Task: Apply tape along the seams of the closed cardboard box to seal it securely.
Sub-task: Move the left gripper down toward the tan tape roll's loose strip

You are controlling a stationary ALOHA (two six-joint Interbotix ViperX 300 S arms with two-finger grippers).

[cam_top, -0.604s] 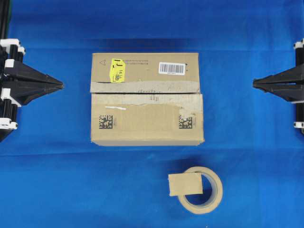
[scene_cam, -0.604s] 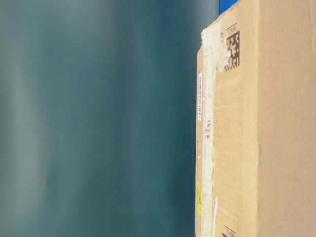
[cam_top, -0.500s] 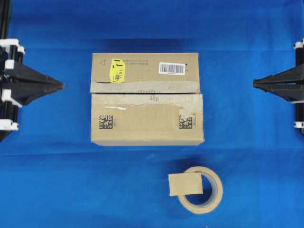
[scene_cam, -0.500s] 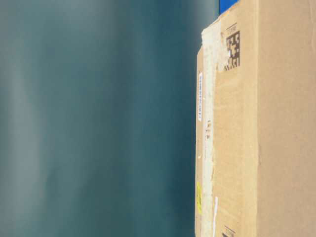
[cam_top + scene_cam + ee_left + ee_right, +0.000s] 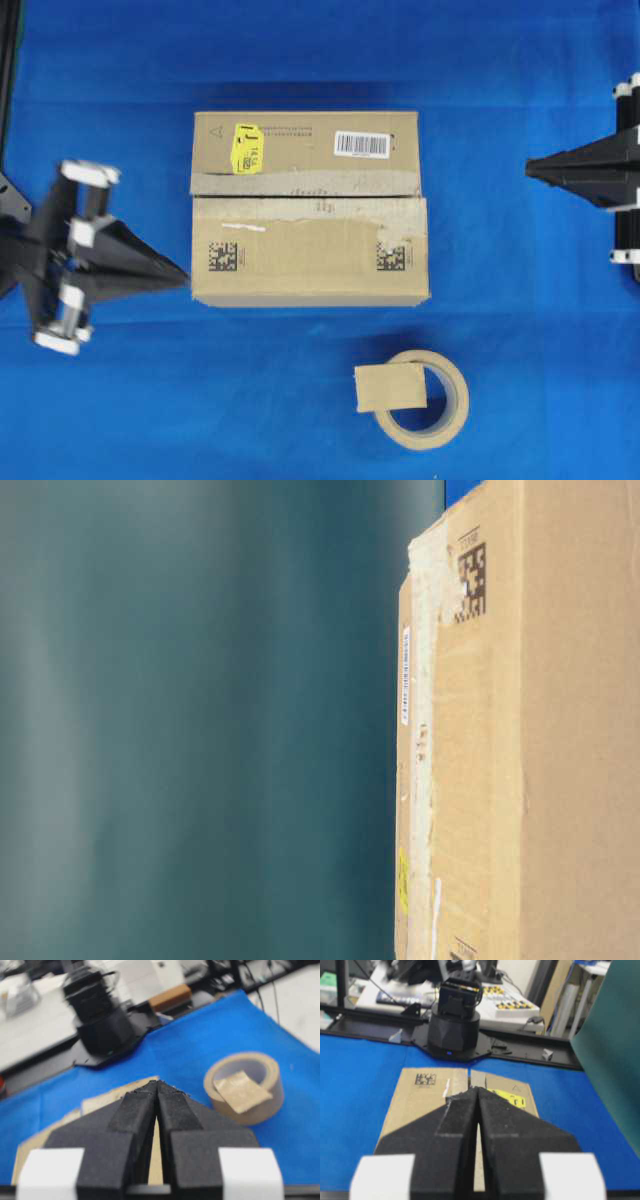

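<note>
The cardboard box (image 5: 300, 265) lies closed mid-table, with a yellow sticker (image 5: 247, 148) and a barcode label on its far flap. The seams (image 5: 300, 196) show as a dark slit between the flaps, edged by worn grey tape. A small tan piece of tape (image 5: 390, 388) rests on a beige tape roll (image 5: 445, 420) in front of the box. My left gripper (image 5: 185, 272) is shut and empty. Its tip is at the box's left side near the front corner; contact is unclear. My right gripper (image 5: 530, 168) is shut and empty, well right of the box. The left wrist view shows the tape (image 5: 240, 1092); the right wrist view shows the box (image 5: 415, 1105).
A blue cloth (image 5: 200, 400) covers the table. The table-level view shows the box's top and side (image 5: 560, 730) against a teal backdrop (image 5: 200, 720). Each arm's black base stands at its own end of the table, the left one (image 5: 455, 1025) and the right one (image 5: 97, 1015).
My left arm has swung forward and towards the box, so its tip now points at the box's left front corner. The right gripper has shifted slightly. Box and tape have not moved.
</note>
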